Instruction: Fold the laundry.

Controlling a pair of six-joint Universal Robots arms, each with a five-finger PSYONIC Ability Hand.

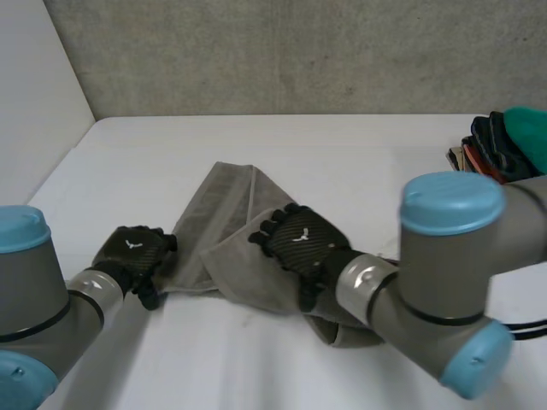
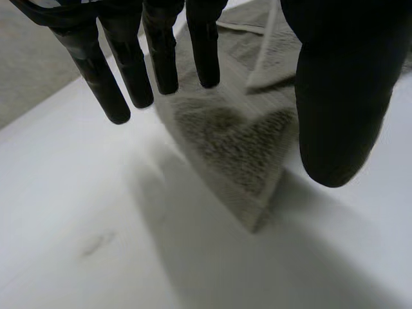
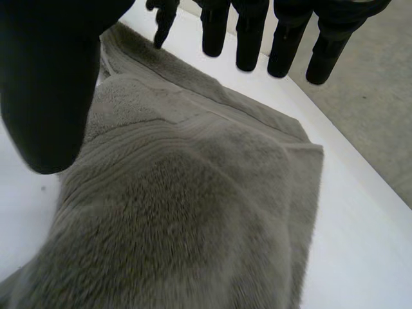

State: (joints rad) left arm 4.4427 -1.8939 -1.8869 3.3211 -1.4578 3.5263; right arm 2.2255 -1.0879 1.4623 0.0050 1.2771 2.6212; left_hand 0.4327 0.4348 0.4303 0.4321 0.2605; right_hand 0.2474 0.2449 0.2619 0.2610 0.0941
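Your grey towel lies rumpled in the middle of the white worktop. One long band runs from the far side down toward the near left, and a second flap is doubled across toward the near right, where its end slips under your right arm. Your left hand sits at the towel's near-left corner, just beside the edge. In the left wrist view its fingers are straight and set well apart from the thumb. The pointed corner of the towel lies flat on the worktop below the gap between them, and the hand grips nothing. Whether the fingertips touch the cloth, you cannot tell. Your right hand is over the middle of the towel, above the doubled flap, back upward and fingers pointing toward the far left. In the right wrist view its fingers are straight and its thumb stands wide. The thick pile of the towel spreads under the palm and is not clasped, so this hand too is spread and holds nothing. At the far right edge of the worktop a stack of dark clothes with a teal piece on top waits, well apart from the towel.
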